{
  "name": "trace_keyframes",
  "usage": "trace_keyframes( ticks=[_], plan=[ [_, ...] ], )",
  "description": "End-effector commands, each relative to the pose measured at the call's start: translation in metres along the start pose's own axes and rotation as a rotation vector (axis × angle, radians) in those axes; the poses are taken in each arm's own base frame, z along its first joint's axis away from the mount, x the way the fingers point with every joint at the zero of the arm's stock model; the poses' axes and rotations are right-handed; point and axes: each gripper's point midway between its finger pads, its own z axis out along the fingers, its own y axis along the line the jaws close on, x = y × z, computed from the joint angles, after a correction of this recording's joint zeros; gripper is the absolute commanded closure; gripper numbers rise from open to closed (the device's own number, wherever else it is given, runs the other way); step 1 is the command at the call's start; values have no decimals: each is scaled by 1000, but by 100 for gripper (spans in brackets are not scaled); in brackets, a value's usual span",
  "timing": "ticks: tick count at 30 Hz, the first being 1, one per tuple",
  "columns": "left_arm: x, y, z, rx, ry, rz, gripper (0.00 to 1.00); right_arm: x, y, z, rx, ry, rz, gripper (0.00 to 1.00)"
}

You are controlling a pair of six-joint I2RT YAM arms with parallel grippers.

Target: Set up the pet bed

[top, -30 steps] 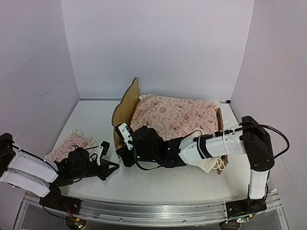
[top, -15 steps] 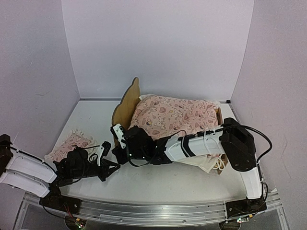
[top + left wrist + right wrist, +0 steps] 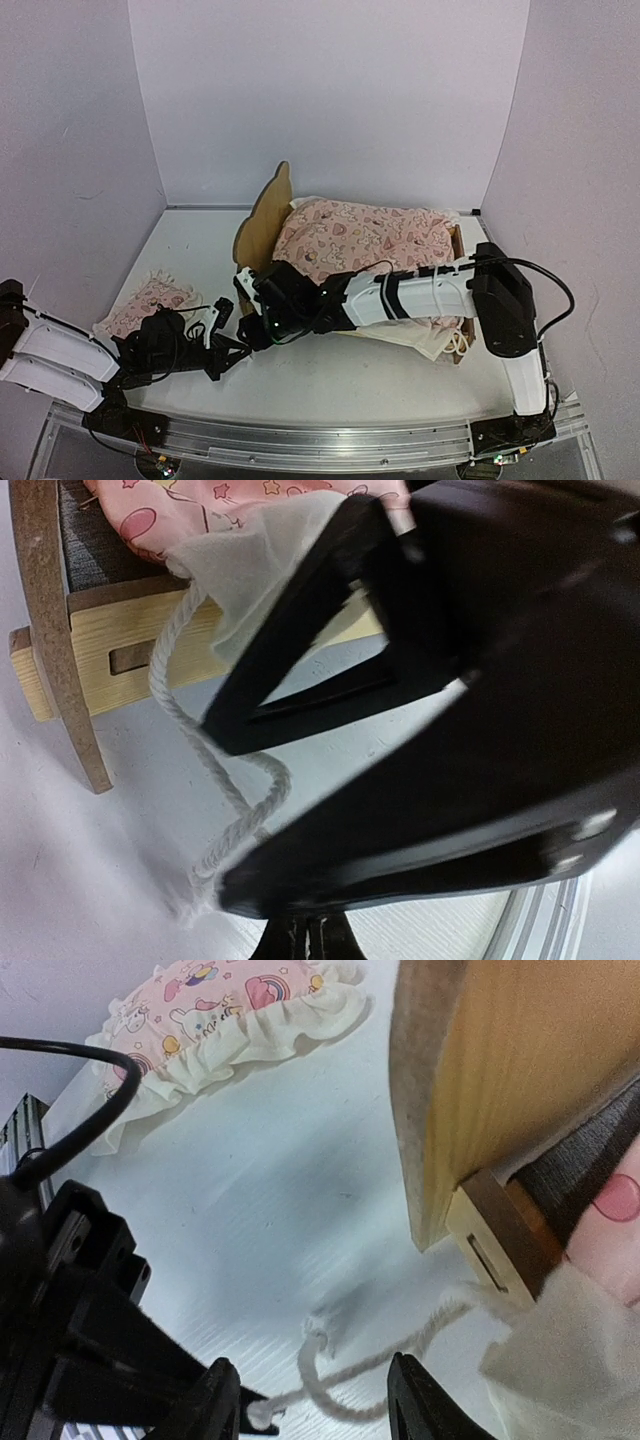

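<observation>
The pet bed (image 3: pixel 262 218) stands mid-table, its plywood headboard (image 3: pixel 500 1080) to the left, with grey mattress pad (image 3: pixel 90 540) showing at the near corner. A pink blanket (image 3: pixel 365 240) covers it. A white cord (image 3: pixel 400 1355) from the blanket's corner trails onto the table. My right gripper (image 3: pixel 315 1410) is open low over that cord, which lies loose between its fingers (image 3: pixel 215 1400). My left gripper (image 3: pixel 308 942) is shut on the cord, just under the right gripper's black body (image 3: pixel 480 680), near the bed's front left corner (image 3: pixel 245 300).
A small pink ruffled pillow (image 3: pixel 150 300) lies on the table at the left, also at the top of the right wrist view (image 3: pixel 220 1020). More white ruffle and cord (image 3: pixel 452 345) hang off the bed's near right corner. Walls enclose the table on three sides.
My right arm has reached further left and lower toward the bed's front left corner, and its gripper has opened over the cord. The left arm has barely moved.
</observation>
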Motion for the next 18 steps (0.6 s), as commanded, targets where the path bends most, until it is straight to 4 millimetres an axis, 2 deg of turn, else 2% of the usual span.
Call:
trace_keyframes(
  ticks=[1, 6, 9, 12, 14, 18],
  plan=[
    [-22, -9, 2, 30, -65, 4, 100, -37, 27, -64, -68, -43, 28, 45],
    [-25, -6, 2, 9, -79, -33, 100, -24, 19, -99, -65, -74, 13, 42],
    [-28, -6, 2, 10, -84, -50, 100, -4, 15, -102, -102, -126, -47, 41],
    [-31, -7, 2, 14, -92, -74, 100, 26, 8, -89, -128, -225, -117, 42],
    [-33, -7, 1, 14, -97, -81, 100, 26, 9, -80, -143, -329, -149, 43],
    [-35, -6, -2, 9, -113, -94, 100, 28, 11, -55, -155, -406, -175, 43]
  ],
)
